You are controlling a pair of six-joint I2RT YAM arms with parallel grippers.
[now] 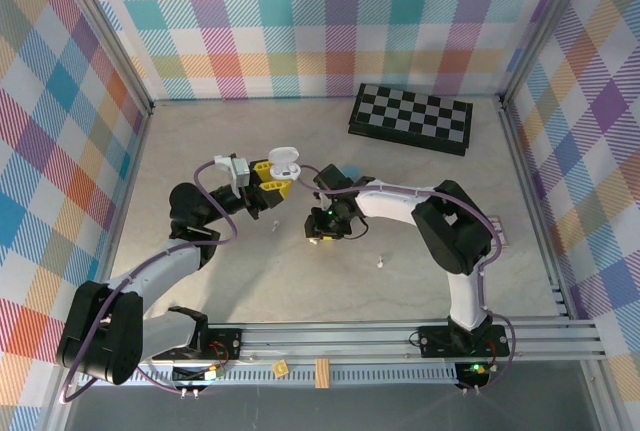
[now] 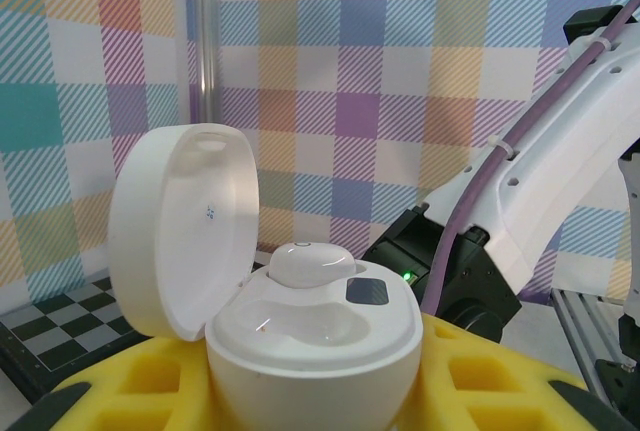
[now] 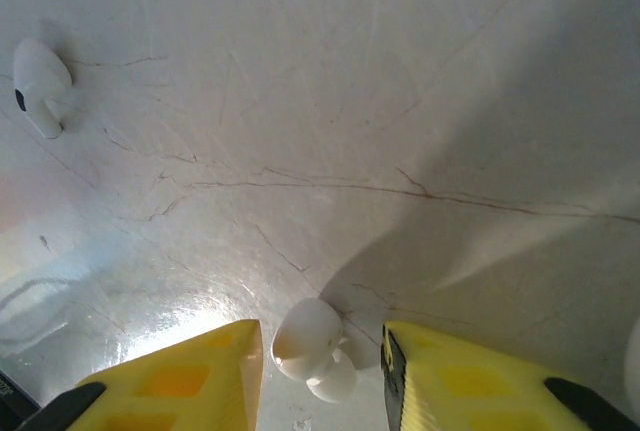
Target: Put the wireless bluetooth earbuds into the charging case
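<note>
My left gripper (image 1: 268, 183) is shut on the open white charging case (image 2: 315, 346), held upright above the table between its yellow fingers (image 2: 130, 391), lid (image 2: 180, 226) swung back. One white earbud (image 2: 310, 263) sits in the far socket; the near socket is empty. My right gripper (image 3: 322, 371) is down at the table (image 3: 330, 101), its yellow fingers (image 3: 190, 381) open on either side of a white earbud (image 3: 312, 343), with a small gap on each side. Another white earbud (image 3: 40, 83) lies farther off. From above, the case (image 1: 284, 160) hangs left of the right gripper (image 1: 322, 226).
A folded chessboard (image 1: 411, 117) lies at the back right. A loose earbud (image 1: 380, 262) rests on the table in front of the right arm, and a small white one (image 1: 274, 219) lies below the left gripper. Plaid walls enclose the table.
</note>
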